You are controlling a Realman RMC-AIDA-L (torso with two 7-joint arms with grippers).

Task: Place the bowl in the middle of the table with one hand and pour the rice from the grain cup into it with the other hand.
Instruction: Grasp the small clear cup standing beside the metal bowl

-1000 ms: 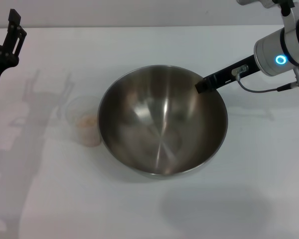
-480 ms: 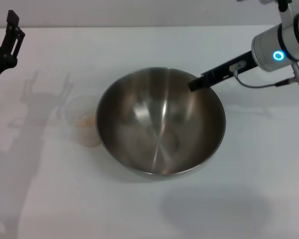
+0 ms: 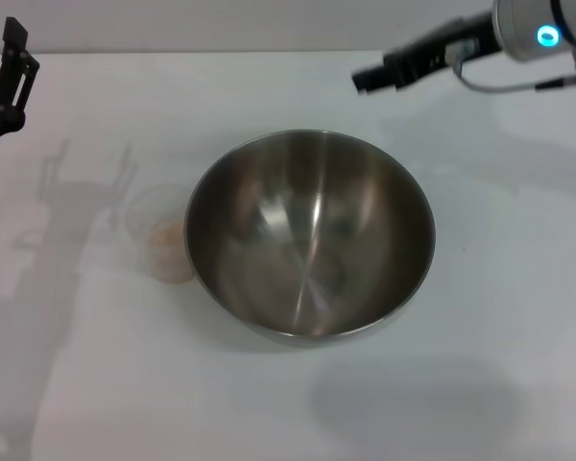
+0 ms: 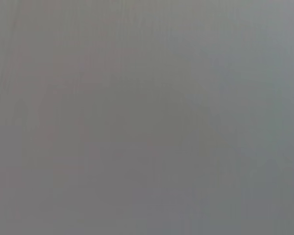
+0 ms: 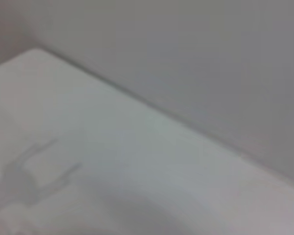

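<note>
— Where is the bowl [image 3: 310,233] set?
— Mid-table [image 3: 499,317], grain cup [image 3: 161,233] touching its left side, rice [image 3: 170,242] unpoured.
— The grippers?
— Right gripper [image 3: 367,79] far right, left gripper [image 3: 10,62] far left; left fingers open, right finger state cannot be told.

Silver right arm [image 3: 542,24]; blue ring light [image 3: 546,36]

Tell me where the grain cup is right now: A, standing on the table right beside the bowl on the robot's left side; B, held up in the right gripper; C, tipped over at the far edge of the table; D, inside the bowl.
A: in the head view the grain cup stands upright on the table, close against the bowl on its left side, with rice inside and no gripper on it.
</note>
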